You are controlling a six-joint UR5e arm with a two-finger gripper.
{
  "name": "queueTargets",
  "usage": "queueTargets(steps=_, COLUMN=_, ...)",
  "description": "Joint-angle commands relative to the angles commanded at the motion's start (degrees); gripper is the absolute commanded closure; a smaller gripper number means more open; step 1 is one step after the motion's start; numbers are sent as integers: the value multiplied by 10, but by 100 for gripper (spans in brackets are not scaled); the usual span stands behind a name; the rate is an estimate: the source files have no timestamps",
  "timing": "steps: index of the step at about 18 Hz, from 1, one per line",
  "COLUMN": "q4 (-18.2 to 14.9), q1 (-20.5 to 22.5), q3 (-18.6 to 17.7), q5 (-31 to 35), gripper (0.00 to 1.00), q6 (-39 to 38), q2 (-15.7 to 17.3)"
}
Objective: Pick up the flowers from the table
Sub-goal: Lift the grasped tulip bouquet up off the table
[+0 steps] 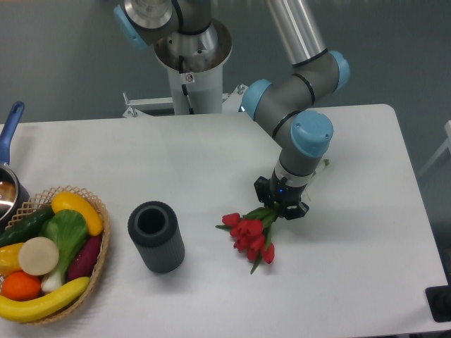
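This looks like a robotics lab or test room, not a home. An industrial arm (pixel 296 105) of grey tubes with light-blue joint caps rises from a white pedestal (pixel 194 84) bolted on a metal bracket at the far edge of a plain white table (pixel 352 282). Behind it is a bare grey-blue wall or floor with no furnishing. The things laid out read as staged props: a wicker basket (pixel 99 246) of glossy toy fruit and vegetables near left, a dark ribbed cylinder (pixel 156 236), a bunch of red tulips (pixel 250 236), and a blue-handled pan (pixel 8 183) at the left edge.
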Motion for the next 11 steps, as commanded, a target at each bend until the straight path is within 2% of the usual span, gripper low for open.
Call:
queueTargets(steps=5, q4=0, q1=6, q3=4, q5=-24, gripper=73, q6=0, q2=64)
queueTargets(steps=8, q4=0, q1=27, q3=7, q5=-114, gripper=73, q6=-4, q2=108)
queueTargets(steps=11, q4=0, q1=36, q3=13, q5=-202, gripper=73, q6=-47, q2=135)
